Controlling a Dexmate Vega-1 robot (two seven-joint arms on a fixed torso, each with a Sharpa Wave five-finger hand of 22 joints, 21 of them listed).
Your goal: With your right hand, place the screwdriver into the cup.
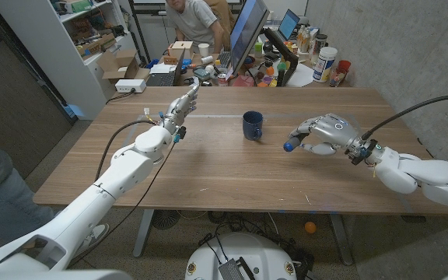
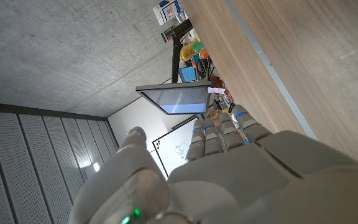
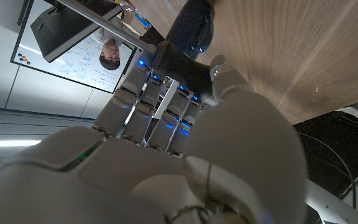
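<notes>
The table (image 1: 232, 175) spreads wide before me, bare wood on all sides of the cup (image 1: 253, 125), which stands upright near the middle, well back from the near edge; I cannot see inside it. My left hand (image 1: 183, 105) stands with fingers straight and apart, holding nothing, left of the cup toward the far edge. My right hand (image 1: 325, 134) curls around the screwdriver (image 1: 289, 145), just right of the cup. Its blue end pokes out toward the cup, its long axis lying roughly level.
</notes>
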